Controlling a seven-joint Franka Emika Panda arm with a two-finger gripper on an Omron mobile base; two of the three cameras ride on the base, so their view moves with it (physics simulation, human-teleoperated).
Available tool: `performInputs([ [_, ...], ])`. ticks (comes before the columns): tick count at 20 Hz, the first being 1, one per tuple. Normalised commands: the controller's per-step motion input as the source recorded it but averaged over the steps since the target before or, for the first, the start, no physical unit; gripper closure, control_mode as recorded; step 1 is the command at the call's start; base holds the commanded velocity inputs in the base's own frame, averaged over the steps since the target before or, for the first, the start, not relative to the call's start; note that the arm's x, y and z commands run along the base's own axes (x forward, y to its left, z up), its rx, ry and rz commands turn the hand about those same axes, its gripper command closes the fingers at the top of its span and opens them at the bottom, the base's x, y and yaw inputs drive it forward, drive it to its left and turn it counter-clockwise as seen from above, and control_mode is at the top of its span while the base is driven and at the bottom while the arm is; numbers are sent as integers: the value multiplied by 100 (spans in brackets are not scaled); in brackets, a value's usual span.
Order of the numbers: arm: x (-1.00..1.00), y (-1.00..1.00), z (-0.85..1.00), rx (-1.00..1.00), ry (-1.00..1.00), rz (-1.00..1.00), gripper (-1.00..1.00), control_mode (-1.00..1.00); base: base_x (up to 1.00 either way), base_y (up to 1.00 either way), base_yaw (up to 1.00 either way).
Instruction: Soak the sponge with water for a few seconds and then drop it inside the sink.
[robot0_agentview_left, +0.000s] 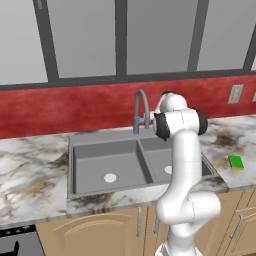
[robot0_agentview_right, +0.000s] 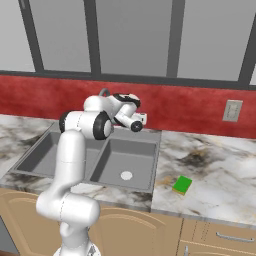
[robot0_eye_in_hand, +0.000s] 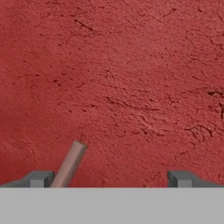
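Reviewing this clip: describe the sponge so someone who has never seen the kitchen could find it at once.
Start at the grey double-basin sink set in the marble counter under the red backsplash. On the counter to its right, near the front edge, lies the sponge, apart from the sink. It is a small flat block, bright green on top with a yellow layer beneath.

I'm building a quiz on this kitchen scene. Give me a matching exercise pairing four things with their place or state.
Things:
1. sponge
2. claw
3. faucet
4. wall outlet

Place or state:
A. open, facing the red wall
B. on the counter, right of the sink
C. on the red backsplash, far right
D. arching behind the basins, no water running

Pairs: 1-B, 2-A, 3-D, 4-C
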Motion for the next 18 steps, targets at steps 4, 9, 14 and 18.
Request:
performInputs([
  [4,0,-49,-47,-4,2,-4,-100,-100,0,0,0],
  [9,0,-50,-47,-4,3,-4,-100,-100,0,0,0],
  [14,0,-49,-44,-3,2,-4,-100,-100,0,0,0],
  [18,0,-41,-10,-1,1,-1,-100,-100,0,0,0],
])
